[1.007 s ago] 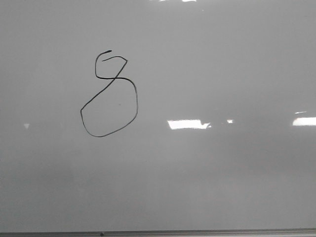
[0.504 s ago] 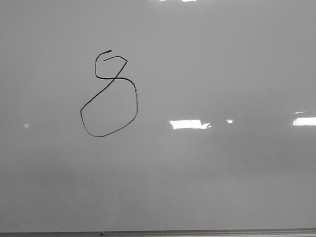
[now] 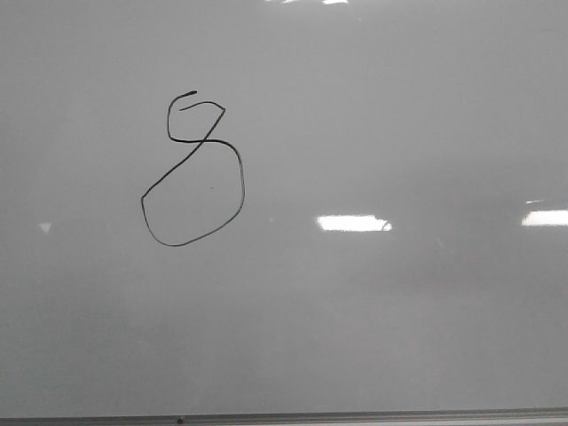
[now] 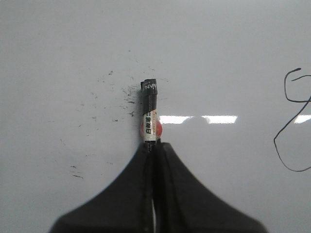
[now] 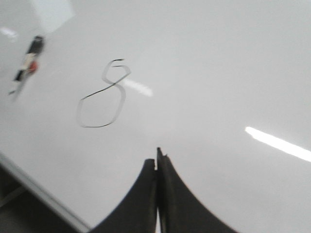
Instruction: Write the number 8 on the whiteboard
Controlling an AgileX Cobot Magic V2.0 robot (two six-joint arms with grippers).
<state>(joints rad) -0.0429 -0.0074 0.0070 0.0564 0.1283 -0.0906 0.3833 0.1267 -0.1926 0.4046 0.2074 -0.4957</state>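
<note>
The number 8 (image 3: 202, 142) is drawn in thin black line on the whiteboard (image 3: 399, 311), with a small angular upper loop and a large rounded lower loop. No arm shows in the front view. My left gripper (image 4: 155, 144) is shut on a black marker (image 4: 150, 109) with a white and red label. Its black tip points at the board, well to the side of the 8 (image 4: 291, 121). My right gripper (image 5: 156, 162) is shut and empty, off the board, apart from the 8 (image 5: 114, 85). The marker (image 5: 29, 60) shows blurred beyond it.
A thin grey metal edge strip (image 3: 355, 417) runs along the board's near side and also shows in the right wrist view (image 5: 39, 194). Small black ink specks (image 4: 121, 92) dot the board around the marker tip. Bright light reflections (image 3: 353, 223) lie on the board.
In the front view the 8 sits a few pixels further left and the bright reflection has slid right. The drawn line looks the same.
</note>
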